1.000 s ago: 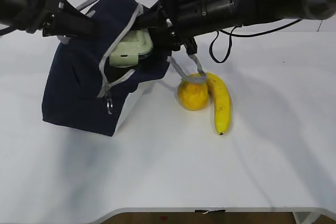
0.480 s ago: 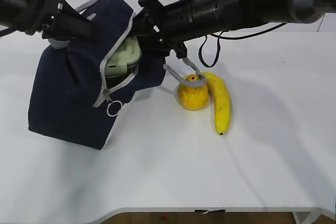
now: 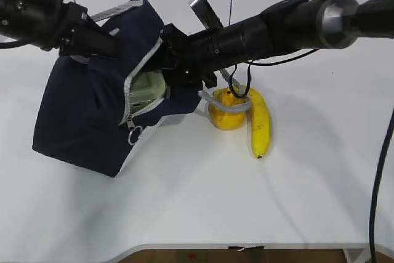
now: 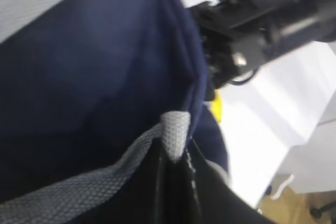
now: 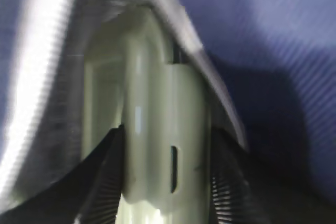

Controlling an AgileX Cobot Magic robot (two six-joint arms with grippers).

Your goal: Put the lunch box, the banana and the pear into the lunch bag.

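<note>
- Over toward the table's back-left corner, the lunch bag (image 3: 92, 115) is propped up tilted, mouth facing right. It's slid a bit further left than a second ago.
- Left tool (image 4: 173, 153) is pressed together, pinching the bag's grey handle (image 4: 170, 132) and keeping the mouth up.
- Right tool (image 5: 165, 182) is pinching the lunch box (image 5: 157, 135) across its pale green sides, and it's pushed deeper now. From the front, the box (image 3: 146, 89) shows only as a sliver behind the zipper (image 3: 136, 87); a second ago it sat higher in the opening.
- So the box is nearly in, I'd say; it just needs letting go.
- Pear (image 3: 226, 114) and banana (image 3: 259, 122) sit touching near the table's middle, with the bag's other handle loop (image 3: 229, 104) draped over the pear. Might snag.
</note>
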